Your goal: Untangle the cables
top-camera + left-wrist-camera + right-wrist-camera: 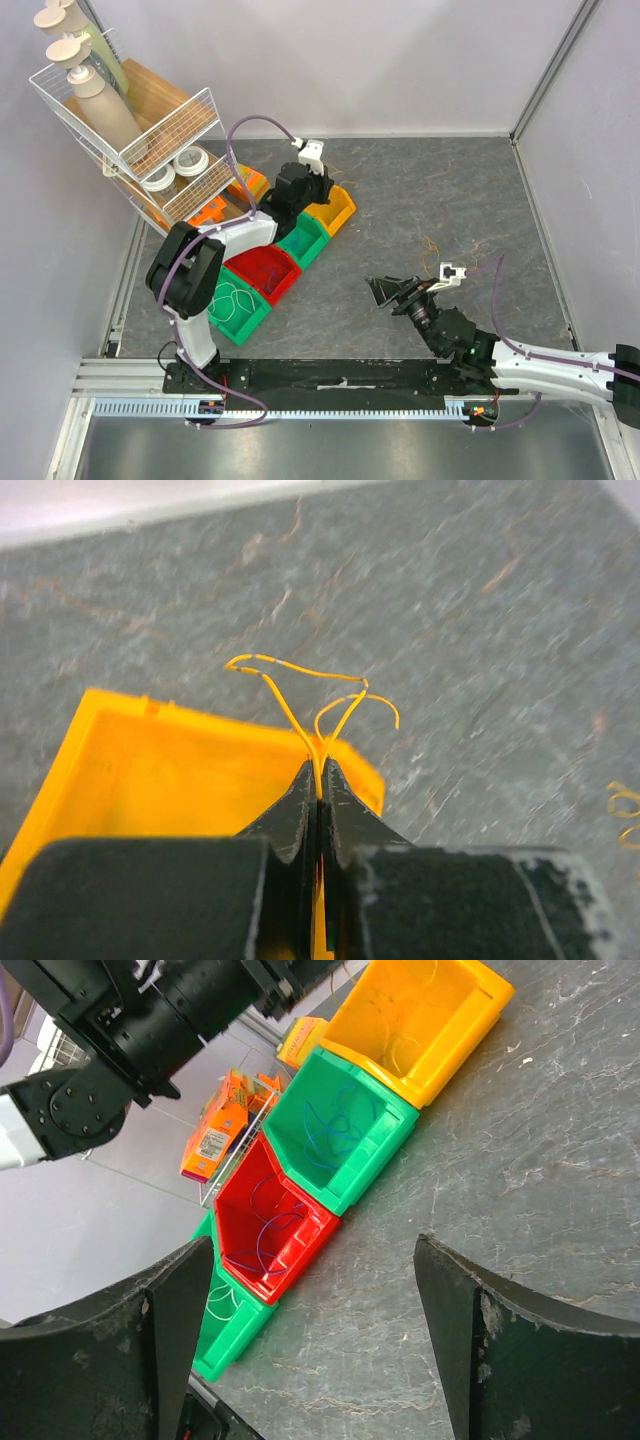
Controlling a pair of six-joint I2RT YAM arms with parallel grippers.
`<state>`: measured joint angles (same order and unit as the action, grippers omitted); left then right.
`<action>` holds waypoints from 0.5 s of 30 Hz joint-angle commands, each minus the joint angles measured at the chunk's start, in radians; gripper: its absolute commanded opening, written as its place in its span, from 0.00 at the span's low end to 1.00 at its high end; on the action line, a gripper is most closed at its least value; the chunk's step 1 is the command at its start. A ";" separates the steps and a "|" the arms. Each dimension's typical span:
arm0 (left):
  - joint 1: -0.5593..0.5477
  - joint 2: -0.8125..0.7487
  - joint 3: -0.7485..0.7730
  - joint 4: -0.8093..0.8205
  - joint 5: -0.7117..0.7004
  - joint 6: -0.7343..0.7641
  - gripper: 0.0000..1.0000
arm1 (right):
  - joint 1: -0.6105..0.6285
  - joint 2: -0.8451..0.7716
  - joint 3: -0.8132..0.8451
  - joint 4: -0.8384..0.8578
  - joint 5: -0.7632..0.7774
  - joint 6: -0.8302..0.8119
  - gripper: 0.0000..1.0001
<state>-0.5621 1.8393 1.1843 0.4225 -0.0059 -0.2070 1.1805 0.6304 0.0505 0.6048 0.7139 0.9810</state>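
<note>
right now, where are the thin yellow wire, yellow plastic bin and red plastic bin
thin yellow wire (315, 748): left wrist view, where its strands meet
yellow plastic bin (465, 1045): right wrist view, outer side wall
red plastic bin (303, 1252): right wrist view, front lip

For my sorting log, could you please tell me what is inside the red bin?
A few thin blue wires lie loose in the red bin. Its near wall hides a strip of the floor.

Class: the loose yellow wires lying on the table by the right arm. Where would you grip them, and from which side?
Probably from straight above, pinching one outlying loop of the yellow wires: they lie flat on the table, so no side approach gets under them. The open right gripper is nearest.
</note>
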 commanded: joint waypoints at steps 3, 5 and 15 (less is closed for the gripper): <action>0.005 -0.109 -0.153 0.111 -0.063 0.050 0.02 | -0.001 0.018 -0.210 0.024 0.039 0.019 0.89; 0.005 -0.121 -0.160 0.073 -0.084 0.049 0.02 | -0.001 0.023 -0.210 0.029 0.038 0.021 0.89; 0.005 -0.066 -0.059 -0.162 -0.305 -0.045 0.02 | -0.001 0.029 -0.212 0.032 0.029 0.025 0.89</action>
<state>-0.5594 1.7412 1.0283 0.3641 -0.1856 -0.2058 1.1805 0.6567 0.0505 0.6060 0.7139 0.9848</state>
